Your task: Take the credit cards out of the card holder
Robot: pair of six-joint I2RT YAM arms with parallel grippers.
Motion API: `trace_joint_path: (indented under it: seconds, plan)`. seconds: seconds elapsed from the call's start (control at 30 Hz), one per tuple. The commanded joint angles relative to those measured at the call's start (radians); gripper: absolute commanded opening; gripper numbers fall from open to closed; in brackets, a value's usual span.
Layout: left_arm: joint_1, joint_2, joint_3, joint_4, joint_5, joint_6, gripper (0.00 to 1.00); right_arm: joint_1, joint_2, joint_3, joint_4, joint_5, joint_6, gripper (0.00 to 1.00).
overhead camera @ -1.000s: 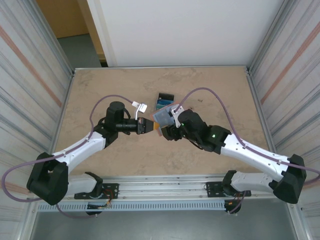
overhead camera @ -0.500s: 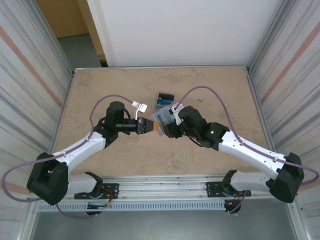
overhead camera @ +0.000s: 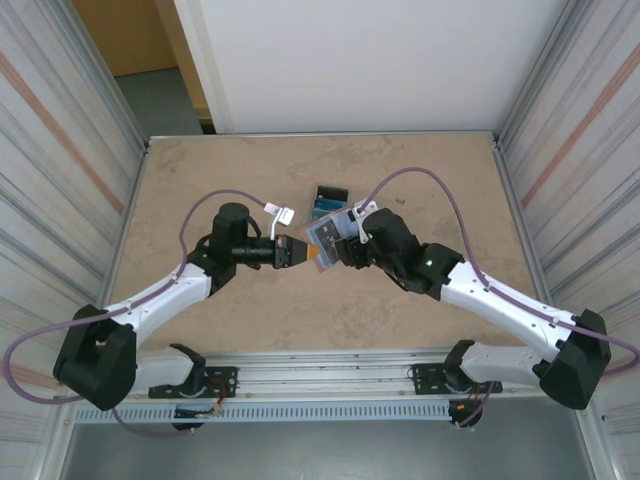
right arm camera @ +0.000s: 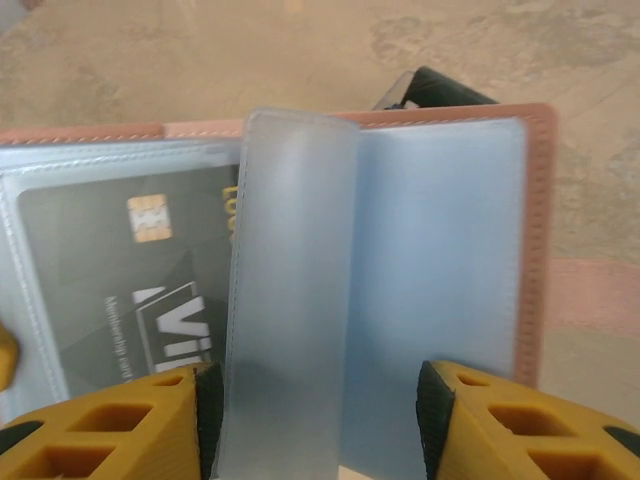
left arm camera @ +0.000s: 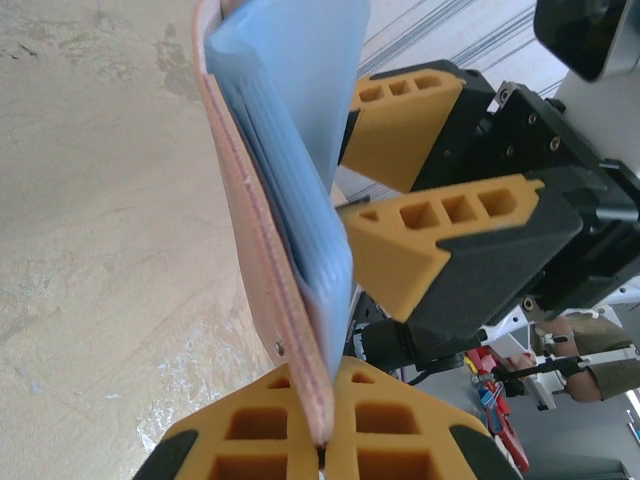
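Holding the card holder spread in the left gripper

The card holder point(overhead camera: 320, 238) hangs above the middle of the table point(overhead camera: 200, 180), between the two arms, with its salmon-brown outside turned to the left arm and its blue-grey clear pockets turned to the right arm. In the right wrist view the card holder point(right arm camera: 450, 250) lies spread, and a dark card point(right arm camera: 120, 280) with a gold chip and white lettering sits in the left pocket. One clear pocket leaf point(right arm camera: 290, 300) stands up from the middle, while the pocket to its right looks bare.

The left gripper point(overhead camera: 298, 250) is clamped on the holder's lower edge; in its own view the left gripper point(left arm camera: 322, 425) has both orange pads pressed together on the thin salmon cover point(left arm camera: 265, 230).

The right gripper point(overhead camera: 338, 248) faces the pockets with its jaws apart. From the left wrist, the right gripper point(left arm camera: 400, 185) shows two orange fingers with a gap between them, just beside the pocket edges. In its own view the right gripper point(right arm camera: 315, 420) has the raised leaf standing between its fingers, nearer the left one.

Beyond the holder, on the table's far half, lie a black card point(overhead camera: 331, 193) and a teal card point(overhead camera: 322, 210), touching each other.
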Motion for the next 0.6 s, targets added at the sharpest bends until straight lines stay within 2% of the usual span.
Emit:
trace_joint_path:
  seconds: [0.0,0.17,0.4,0.57]
  plan:
    - [0.001,-0.02,0.019,0.038,0.033,0.005,0.0,-0.011,-0.016,-0.013,0.003,0.039,0.035,0.56]
    - [0.0,-0.018,0.019,0.04,0.038,0.005,0.0,-0.033,-0.016,-0.025,0.01,0.058,0.065,0.62]
    - [0.001,-0.021,0.013,0.039,0.037,0.007,0.0,-0.066,-0.024,-0.046,0.021,0.042,0.1,0.82]
    - [0.0,-0.022,0.014,0.041,0.041,0.01,0.0,-0.129,-0.042,-0.086,0.052,-0.074,0.13,0.97]
